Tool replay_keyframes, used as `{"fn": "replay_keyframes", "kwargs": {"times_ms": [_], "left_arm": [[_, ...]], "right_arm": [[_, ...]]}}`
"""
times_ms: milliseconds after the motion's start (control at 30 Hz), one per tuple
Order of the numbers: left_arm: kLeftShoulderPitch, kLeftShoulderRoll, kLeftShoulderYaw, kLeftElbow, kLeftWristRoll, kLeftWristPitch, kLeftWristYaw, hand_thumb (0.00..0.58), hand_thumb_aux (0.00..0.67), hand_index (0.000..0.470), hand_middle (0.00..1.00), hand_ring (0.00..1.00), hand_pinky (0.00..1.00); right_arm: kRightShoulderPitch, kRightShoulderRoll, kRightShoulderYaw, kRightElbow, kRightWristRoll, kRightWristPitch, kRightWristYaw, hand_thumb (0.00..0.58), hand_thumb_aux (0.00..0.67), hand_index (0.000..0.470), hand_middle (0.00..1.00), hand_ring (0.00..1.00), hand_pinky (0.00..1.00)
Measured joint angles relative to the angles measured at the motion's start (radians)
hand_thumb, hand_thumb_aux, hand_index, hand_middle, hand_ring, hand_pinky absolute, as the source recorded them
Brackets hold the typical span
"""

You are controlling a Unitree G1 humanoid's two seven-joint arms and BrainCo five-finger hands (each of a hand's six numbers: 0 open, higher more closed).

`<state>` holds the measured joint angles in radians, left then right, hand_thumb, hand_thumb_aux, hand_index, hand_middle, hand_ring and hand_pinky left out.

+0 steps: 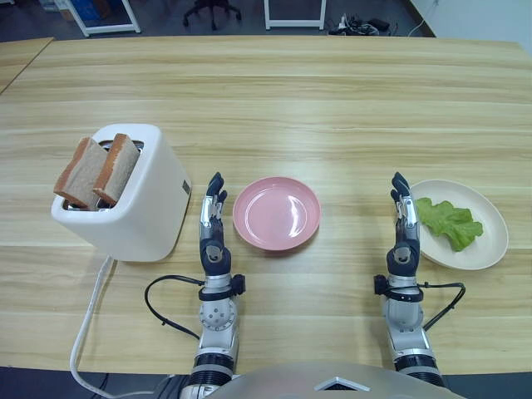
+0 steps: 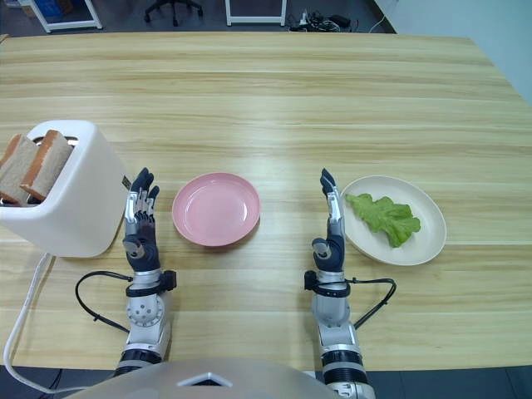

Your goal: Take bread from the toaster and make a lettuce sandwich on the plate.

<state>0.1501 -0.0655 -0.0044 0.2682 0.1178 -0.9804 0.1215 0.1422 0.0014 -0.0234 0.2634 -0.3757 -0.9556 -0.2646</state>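
Bread [image 1: 96, 170] standing in toaster [image 1: 145, 208], left robot hand [image 1: 212, 223] pointing forward between toaster and pink plate [image 1: 277, 214], right robot hand [image 1: 405, 226] just beside lettuce [image 1: 450, 222] — both stretching fingers straight, empty.

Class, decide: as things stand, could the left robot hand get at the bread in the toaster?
Probably yes: the left robot hand is open right beside the toaster, and the bread sticks up from its top, uncovered.

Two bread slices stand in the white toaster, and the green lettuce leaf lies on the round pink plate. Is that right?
No: the green lettuce leaf lies on the round cream plate, seen in the left eye view. The bread slices do stand in the white toaster.
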Motion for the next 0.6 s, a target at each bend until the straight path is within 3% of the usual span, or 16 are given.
{"fn": "replay_keyframes", "kwargs": {"times_ms": [467, 600], "left_arm": [[0.032, 0.001, -0.014, -0.018, 0.045, -0.001, 0.015, 0.0, 0.0, 0.0, 0.0, 0.0, 0.0], [0.027, 0.028, 0.146, -0.176, 0.246, -0.001, 0.115, 0.0, 0.0, 0.0, 0.0, 0.0, 0.0]], "right_arm": [[0.017, -0.032, 0.042, -0.005, -0.039, -0.031, -0.031, 0.0, 0.0, 0.0, 0.0, 0.0, 0.0], [0.02, -0.044, 0.054, -0.008, -0.06, -0.035, -0.035, 0.0, 0.0, 0.0, 0.0, 0.0, 0.0]]}}
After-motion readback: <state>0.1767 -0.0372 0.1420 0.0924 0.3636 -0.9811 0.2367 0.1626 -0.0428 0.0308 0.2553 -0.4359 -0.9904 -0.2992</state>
